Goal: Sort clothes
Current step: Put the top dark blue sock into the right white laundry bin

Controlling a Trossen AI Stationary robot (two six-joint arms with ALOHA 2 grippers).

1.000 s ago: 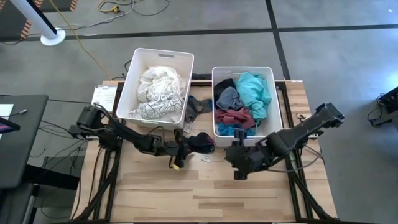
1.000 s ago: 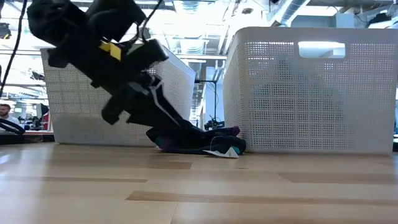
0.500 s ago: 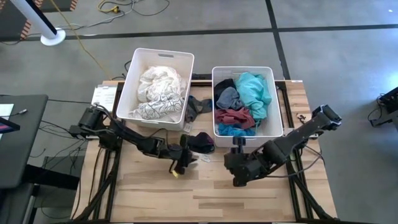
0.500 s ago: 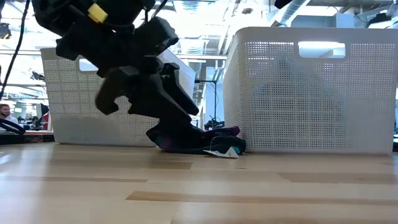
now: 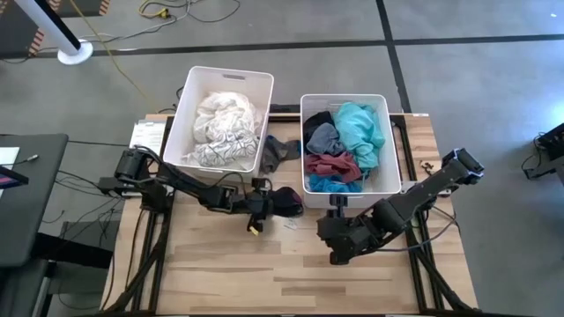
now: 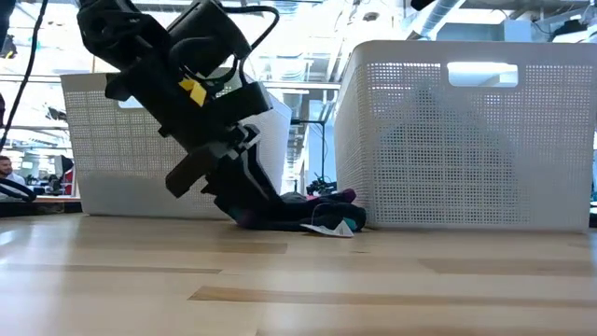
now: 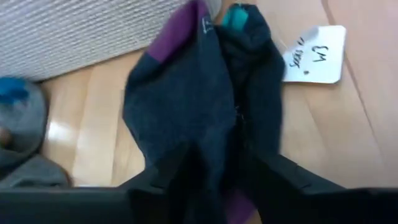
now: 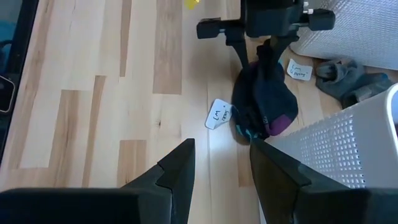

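Left gripper (image 5: pixel 263 204) is pinching the dark navy garment (image 5: pixel 286 201), lying on the table (image 5: pixel 220 264) between the two bins. Right gripper (image 5: pixel 333 247), fingers parted, is hovering over open tabletop.

Two bins (image 5: pixel 198 157) (image 5: pixel 394 180) stand side by side along the table's (image 5: pixel 220 264) far edge, clothes (image 5: pixel 225 123) (image 5: pixel 348 141) in both. A sock (image 5: pixel 286 201) lies in the gap between them.

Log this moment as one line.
left gripper: pinching dark garment on table | right gripper: open, empty, hovering nearby
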